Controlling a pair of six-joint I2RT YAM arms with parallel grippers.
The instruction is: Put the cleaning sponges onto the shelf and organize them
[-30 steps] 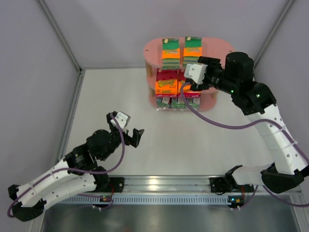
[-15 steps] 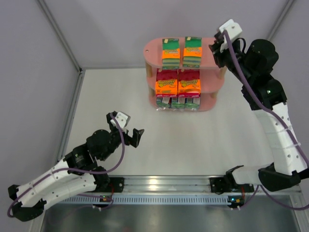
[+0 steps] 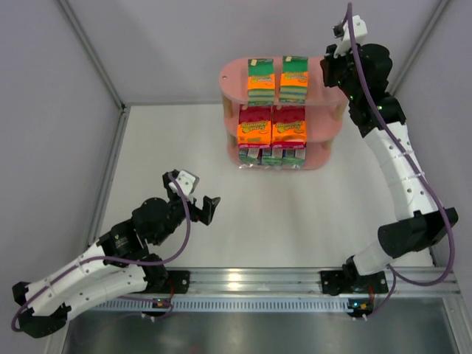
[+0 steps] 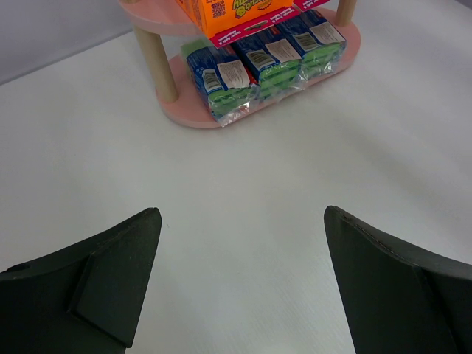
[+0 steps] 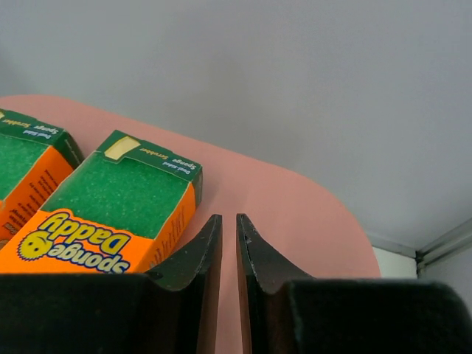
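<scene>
The pink shelf [image 3: 330, 131] stands at the back of the table. Two green-and-orange cleaning sponges [image 3: 260, 81] lie on its top board, two orange-and-magenta packs [image 3: 271, 125] on the middle tier, and blue-and-green packs [image 3: 269, 156] on the bottom tier. My right gripper [image 3: 330, 74] hovers over the right end of the top board [image 5: 295, 214]. Its jaws [image 5: 228, 218] are almost together with nothing between them, just right of a green-and-orange pack [image 5: 118, 203]. My left gripper [image 3: 209, 209] is held well above the table, well in front of the shelf. It stands open [image 4: 240, 221] and empty, facing the bottom-tier packs [image 4: 258, 59].
Grey enclosure walls stand close behind and beside the shelf, with a metal frame post [image 3: 92, 51] at the left. A metal rail [image 3: 251, 284] carrying the arm bases runs along the near edge. Purple cables loop along both arms.
My right gripper swung back over the right end of the top board, and its jaws closed. The left arm has not moved.
</scene>
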